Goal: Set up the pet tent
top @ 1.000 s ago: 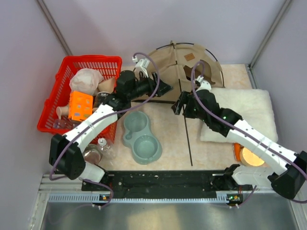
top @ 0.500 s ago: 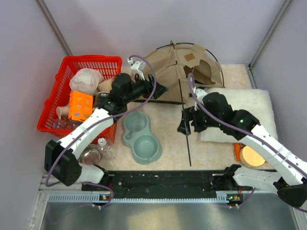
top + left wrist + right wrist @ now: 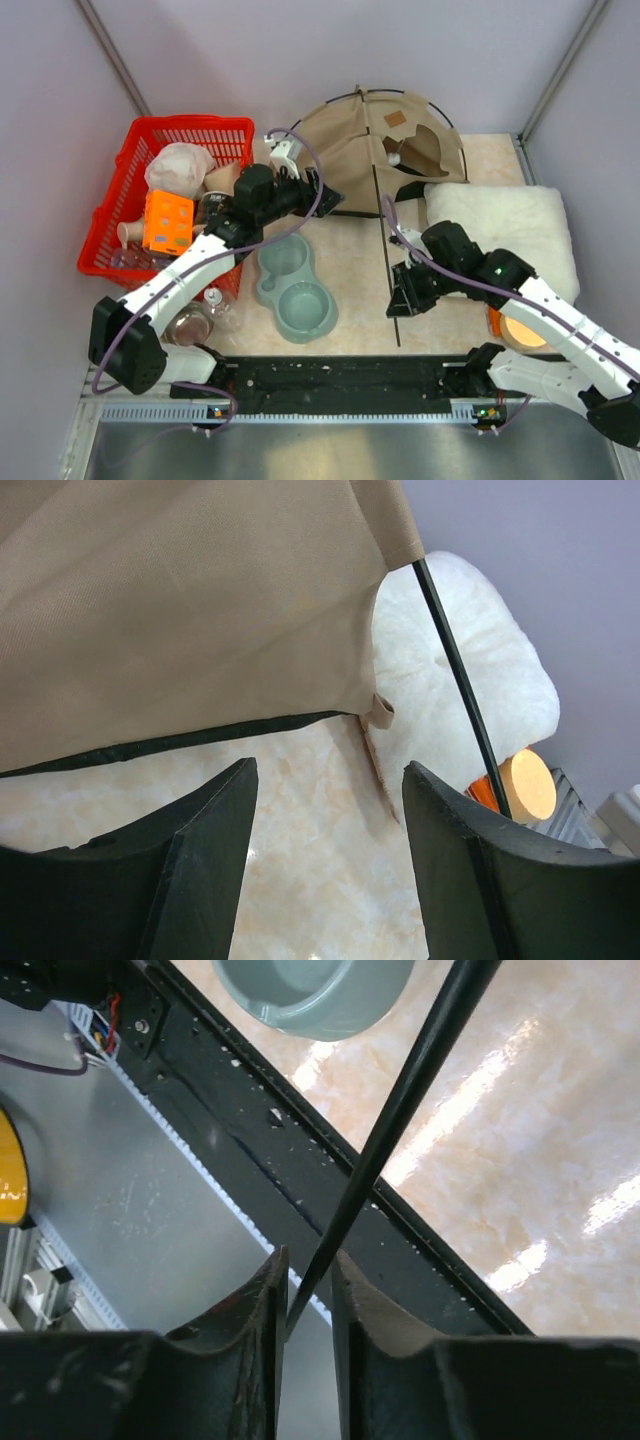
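Observation:
The tan pet tent [image 3: 365, 135] stands at the back of the table, its cat-head doorway facing right. A thin dark pole [image 3: 390, 260] runs from its front edge toward me. My right gripper [image 3: 402, 300] sits low on that pole, near its free end. In the right wrist view the gripper [image 3: 305, 1265] is shut on the pole [image 3: 410, 1100], which passes between the narrow jaws. My left gripper [image 3: 335, 190] hovers at the tent's front left hem. Seen from the left wrist, it [image 3: 330, 810] is open over bare table below the tan fabric [image 3: 180, 610], touching nothing.
A red basket [image 3: 130, 190] of items stands at the left, with jars [image 3: 195, 320] in front of it. A grey-green double bowl [image 3: 293, 285] lies mid-table. A fluffy white cushion [image 3: 510, 225] lies at the right, an orange-rimmed disc [image 3: 520, 325] at its near corner. A black rail [image 3: 340, 375] edges the table.
My right arm has slid from the tent's front down along the pole toward the near edge, and its jaws have closed on the pole. My left arm has barely shifted.

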Robot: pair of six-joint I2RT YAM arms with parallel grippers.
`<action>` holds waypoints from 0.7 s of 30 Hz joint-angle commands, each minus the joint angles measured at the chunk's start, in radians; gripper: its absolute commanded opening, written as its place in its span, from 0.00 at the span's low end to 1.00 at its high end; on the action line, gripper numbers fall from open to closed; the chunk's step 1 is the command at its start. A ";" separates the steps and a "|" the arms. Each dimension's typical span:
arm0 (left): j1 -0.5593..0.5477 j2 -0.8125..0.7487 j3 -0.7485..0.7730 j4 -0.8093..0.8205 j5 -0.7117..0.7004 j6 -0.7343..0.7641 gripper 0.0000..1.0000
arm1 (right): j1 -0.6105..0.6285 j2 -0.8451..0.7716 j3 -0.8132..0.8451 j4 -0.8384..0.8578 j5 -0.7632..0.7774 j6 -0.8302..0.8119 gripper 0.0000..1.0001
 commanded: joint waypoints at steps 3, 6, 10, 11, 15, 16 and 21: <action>0.003 -0.012 -0.044 0.108 0.039 -0.014 0.65 | 0.000 -0.023 -0.009 0.072 -0.066 0.037 0.00; 0.003 0.001 -0.084 0.177 0.067 -0.023 0.65 | 0.000 -0.029 0.008 0.103 -0.065 0.060 0.00; 0.000 0.026 -0.128 0.245 0.069 -0.023 0.65 | 0.000 -0.040 0.070 0.128 -0.019 0.101 0.00; 0.000 0.032 -0.137 0.261 0.065 -0.025 0.65 | 0.000 -0.040 0.088 0.137 -0.007 0.107 0.00; -0.018 0.061 -0.185 0.396 0.075 -0.020 0.65 | 0.000 -0.040 0.169 0.181 0.062 0.160 0.00; -0.032 0.072 -0.190 0.418 0.076 -0.002 0.66 | 0.000 -0.038 0.185 0.196 0.075 0.173 0.00; -0.113 0.119 -0.187 0.515 0.033 0.191 0.75 | 0.000 -0.003 0.243 0.290 0.075 0.230 0.00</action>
